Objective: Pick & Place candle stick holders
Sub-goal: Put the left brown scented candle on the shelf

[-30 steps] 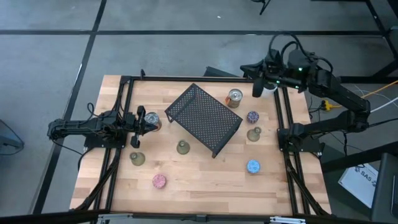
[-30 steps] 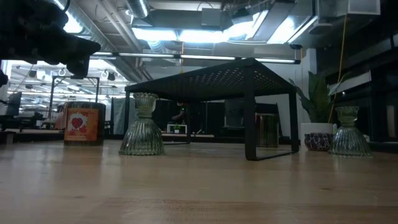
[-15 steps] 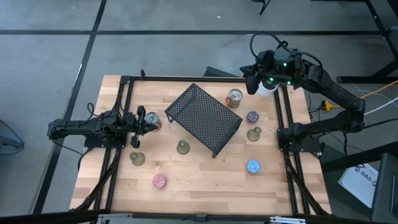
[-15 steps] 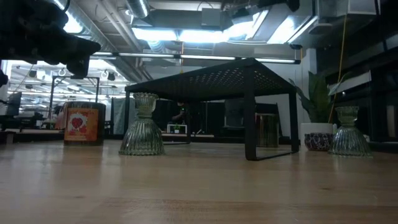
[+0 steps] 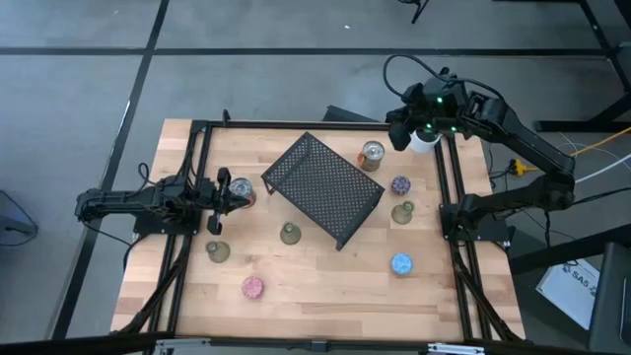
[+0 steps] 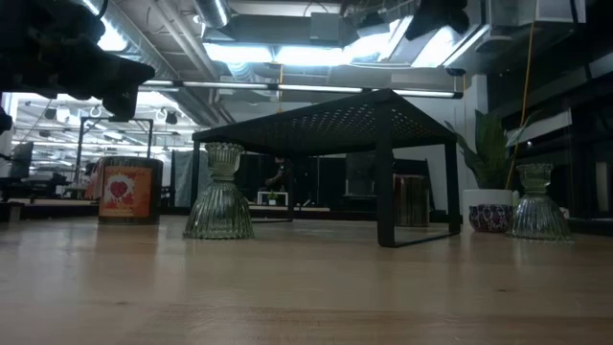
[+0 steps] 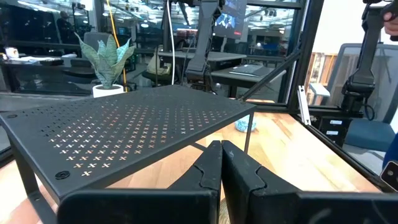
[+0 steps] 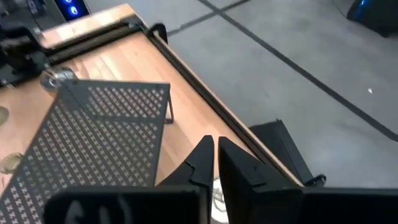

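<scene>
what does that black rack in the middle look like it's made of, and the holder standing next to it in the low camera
The black rack: likely metal with a matte black coating; its thin top is punched with small holes. The candle stick holder: apparently clear, ribbed glass, since background shows through it.

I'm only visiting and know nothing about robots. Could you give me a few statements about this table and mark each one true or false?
1. The black perforated metal rack stands near the middle of the wooden table. True.
2. The blue round candle holder sits on top of the rack. False: it stands on the table, nearer the right arm's side.
3. The right end effector is gripping the pink round candle holder. False: it hovers empty at the table's far edge.
4. The left end effector holds nothing. True.
5. The purple round candle holder stands beside the rack. True.
</scene>
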You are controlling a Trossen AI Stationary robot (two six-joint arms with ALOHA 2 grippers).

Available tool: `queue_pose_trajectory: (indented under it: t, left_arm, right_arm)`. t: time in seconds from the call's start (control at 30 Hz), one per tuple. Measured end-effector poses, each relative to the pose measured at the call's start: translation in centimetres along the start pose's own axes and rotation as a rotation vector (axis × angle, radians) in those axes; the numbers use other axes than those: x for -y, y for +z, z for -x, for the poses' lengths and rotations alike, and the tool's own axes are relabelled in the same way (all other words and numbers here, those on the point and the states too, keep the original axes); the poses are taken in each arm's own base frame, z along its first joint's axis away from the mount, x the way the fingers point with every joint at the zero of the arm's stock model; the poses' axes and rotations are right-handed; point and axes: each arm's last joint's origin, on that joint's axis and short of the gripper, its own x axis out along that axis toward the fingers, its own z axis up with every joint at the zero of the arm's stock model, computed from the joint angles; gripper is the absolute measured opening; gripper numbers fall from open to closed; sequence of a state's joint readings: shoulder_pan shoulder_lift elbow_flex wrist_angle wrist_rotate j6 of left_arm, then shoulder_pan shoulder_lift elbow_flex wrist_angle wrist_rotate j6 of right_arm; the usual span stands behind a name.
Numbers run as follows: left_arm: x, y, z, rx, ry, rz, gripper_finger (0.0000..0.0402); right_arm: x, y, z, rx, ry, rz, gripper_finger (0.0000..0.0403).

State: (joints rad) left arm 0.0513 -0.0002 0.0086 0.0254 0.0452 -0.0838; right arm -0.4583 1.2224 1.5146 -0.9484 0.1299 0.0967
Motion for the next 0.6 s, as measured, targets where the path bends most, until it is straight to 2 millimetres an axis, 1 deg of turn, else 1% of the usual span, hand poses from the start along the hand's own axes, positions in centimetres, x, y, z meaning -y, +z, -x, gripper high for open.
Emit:
queue_pose_trajectory:
  t: [0.17,0.33,0.6]
  left_arm:
    - [0.0,0.0,0.0,0.000,0.000,0.000,0.0001]
    - [0.0,0.0,0.0,0.000,0.000,0.000,0.0001]
    - [0.0,0.0,0.0,0.000,0.000,0.000,0.0001]
  right_arm:
    - [0.2,-0.2,-1.4,-0.074,-0.019,0.008,0.0067]
    - [0.6,-0.5,-3.1,-0.157,-0.041,0.015,0.0117]
    - [1.5,-1.1,-7.0,-0.309,-0.082,0.007,0.0204]
